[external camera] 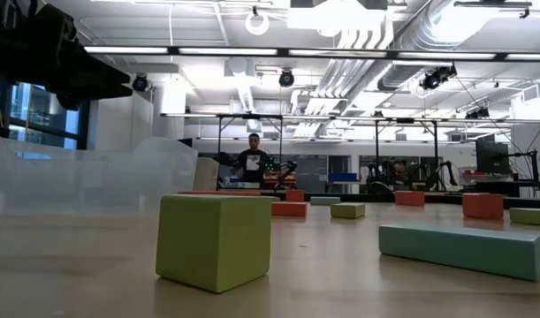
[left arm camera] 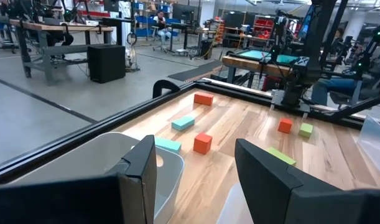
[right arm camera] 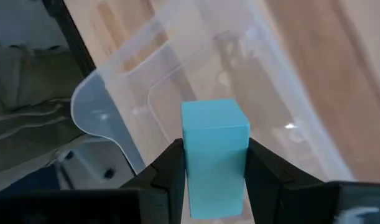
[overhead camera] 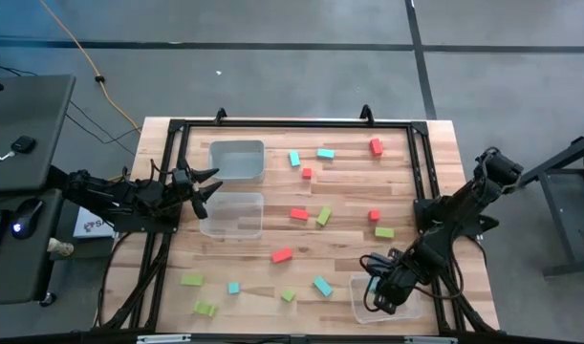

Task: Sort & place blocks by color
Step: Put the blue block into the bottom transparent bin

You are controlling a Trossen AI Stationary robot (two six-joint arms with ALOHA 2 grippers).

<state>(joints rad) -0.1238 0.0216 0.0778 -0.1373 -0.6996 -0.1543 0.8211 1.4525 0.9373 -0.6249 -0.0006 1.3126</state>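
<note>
One teal block (right arm camera: 213,155) (wrist view only) between right fingers (right arm camera: 171,174)

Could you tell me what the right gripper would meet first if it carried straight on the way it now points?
Most likely the floor of the clear tub. The right gripper, its fingers shut on a teal block, points down into that tub, with nothing else visible between; how far off the floor lies is hard to judge.

Grey concrete floor (overhead camera: 301,24) with dark seams fills the top of the high view. A dark side table (overhead camera: 19,124) sits at left. Ceiling ducts (external camera: 402,35) and strip lights run overhead.
</note>
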